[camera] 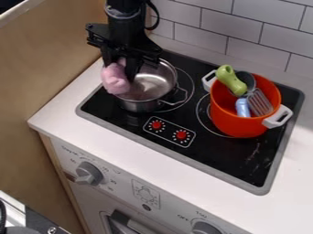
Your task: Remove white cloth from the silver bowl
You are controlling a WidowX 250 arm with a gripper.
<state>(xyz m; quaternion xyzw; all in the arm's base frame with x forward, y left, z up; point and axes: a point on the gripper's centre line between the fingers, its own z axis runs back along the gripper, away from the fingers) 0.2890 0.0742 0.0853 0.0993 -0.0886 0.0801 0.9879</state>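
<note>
Pink cloth is pinched by the fingers at the left rim of the silver bowl; removal seems in hand, with sideways clearance needed before release.

Pink cloth, silver bowl, orange-red pot on black.
The gripper is black. The pot's handles are white; in it show a lime-green handle, a light-blue handle, a grey slotted spatula and a dark-grey spoon. The hob is glossy black, grey-edged, with thin pale rings; its red knobs sit amid white tick marks in a white outline. The counter is white, the tiles white with a darker grid of joints, the panel tan, the front pale grey with darker grey dials.
</note>
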